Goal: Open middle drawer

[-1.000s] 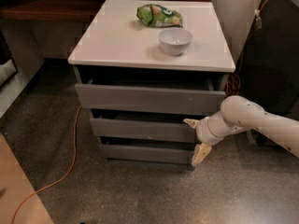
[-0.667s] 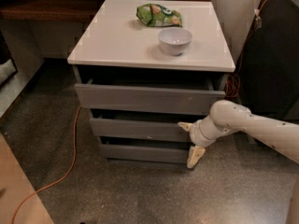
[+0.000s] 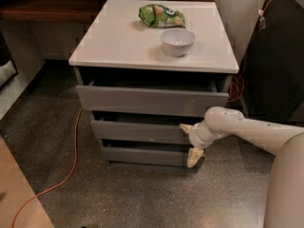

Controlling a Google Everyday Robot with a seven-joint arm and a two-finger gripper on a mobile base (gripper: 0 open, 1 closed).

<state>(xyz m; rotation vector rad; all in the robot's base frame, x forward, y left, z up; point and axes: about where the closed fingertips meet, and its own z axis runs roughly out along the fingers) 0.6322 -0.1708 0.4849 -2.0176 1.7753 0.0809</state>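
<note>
The middle drawer [image 3: 140, 131] is the second of three grey fronts under the white top [image 3: 118, 42]. It stands slightly out, with a dark gap above its top edge. My gripper [image 3: 188, 144] is at the right end of that front, reaching in from the right on a white arm [image 3: 247, 129]. It is open. The upper finger [image 3: 185, 127] is at the drawer's top edge. The lower finger [image 3: 193, 156] hangs in front of the lowest drawer [image 3: 142, 156]. The taller top drawer [image 3: 152, 100] is partly pulled out above it.
A white bowl [image 3: 177, 41] and a green snack bag [image 3: 161, 15] lie on the cabinet top. An orange cable [image 3: 71, 165] runs across the floor at the left, and another [image 3: 237, 84] hangs at the right beside a dark unit [image 3: 280, 56].
My gripper has moved left along the drawer fronts, closer to the right end of the middle drawer. The drawers have not visibly moved.
</note>
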